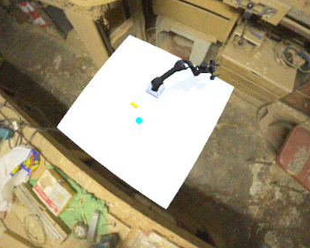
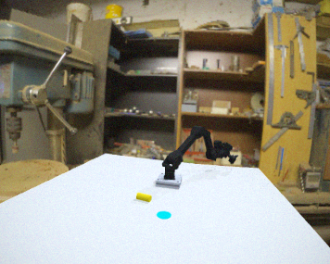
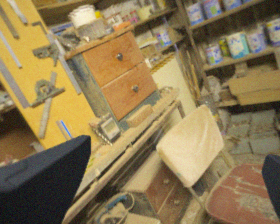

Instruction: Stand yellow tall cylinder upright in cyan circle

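Note:
The yellow tall cylinder (image 1: 134, 104) (image 2: 144, 196) lies on its side on the white table top (image 1: 120, 149) (image 2: 82, 232), a little way from the arm's base. The cyan circle (image 1: 138, 120) (image 2: 163, 215) is a small flat disc near it, with nothing on it. My gripper (image 1: 212, 70) (image 2: 231, 157) (image 3: 175, 153) is open and empty. It is held up in the air on the far side of the base, away from the cylinder and the circle, and faces out toward the workshop. The wrist view shows neither the cylinder nor the circle.
The arm's grey base plate (image 1: 155, 90) (image 2: 169, 182) sits near the middle of the table. Around the table are workshop shelves, a drill press (image 2: 35, 94), a pegboard with tools and cluttered benches.

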You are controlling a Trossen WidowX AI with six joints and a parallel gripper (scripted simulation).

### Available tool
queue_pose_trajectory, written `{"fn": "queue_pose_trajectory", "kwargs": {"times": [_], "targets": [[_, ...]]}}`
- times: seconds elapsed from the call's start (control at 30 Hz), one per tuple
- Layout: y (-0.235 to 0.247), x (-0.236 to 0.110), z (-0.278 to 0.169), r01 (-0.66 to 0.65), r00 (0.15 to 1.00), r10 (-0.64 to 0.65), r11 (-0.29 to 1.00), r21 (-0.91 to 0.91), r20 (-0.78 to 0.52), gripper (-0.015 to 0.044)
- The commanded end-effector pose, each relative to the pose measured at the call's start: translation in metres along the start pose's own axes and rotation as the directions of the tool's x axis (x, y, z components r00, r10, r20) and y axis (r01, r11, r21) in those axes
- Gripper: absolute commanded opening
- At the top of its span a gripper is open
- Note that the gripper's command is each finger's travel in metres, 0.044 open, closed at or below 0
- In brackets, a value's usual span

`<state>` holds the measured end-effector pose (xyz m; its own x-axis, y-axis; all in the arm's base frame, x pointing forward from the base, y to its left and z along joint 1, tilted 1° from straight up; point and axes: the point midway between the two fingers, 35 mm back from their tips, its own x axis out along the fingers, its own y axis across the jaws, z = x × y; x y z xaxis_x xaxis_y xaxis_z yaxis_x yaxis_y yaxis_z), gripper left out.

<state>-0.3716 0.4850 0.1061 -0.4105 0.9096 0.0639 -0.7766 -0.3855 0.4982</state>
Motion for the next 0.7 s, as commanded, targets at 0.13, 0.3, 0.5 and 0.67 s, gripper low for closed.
{"fn": "queue_pose_trajectory", "kwargs": {"times": [0.13, 0.3, 0.5, 0.67], "targets": [[-0.042, 0.008, 0.024, 0.064, 0.997, -0.067, 0.993, -0.102, -0.025, 0.0309], [-0.116, 0.012, 0.066, 0.205, 0.975, -0.218, 0.950, -0.235, -0.030, 0.0309], [-0.205, -0.003, 0.116, 0.355, 0.917, -0.397, 0.856, -0.377, -0.039, 0.0309], [-0.275, -0.030, 0.157, 0.451, 0.843, -0.536, 0.754, -0.477, -0.050, 0.0309]]}}
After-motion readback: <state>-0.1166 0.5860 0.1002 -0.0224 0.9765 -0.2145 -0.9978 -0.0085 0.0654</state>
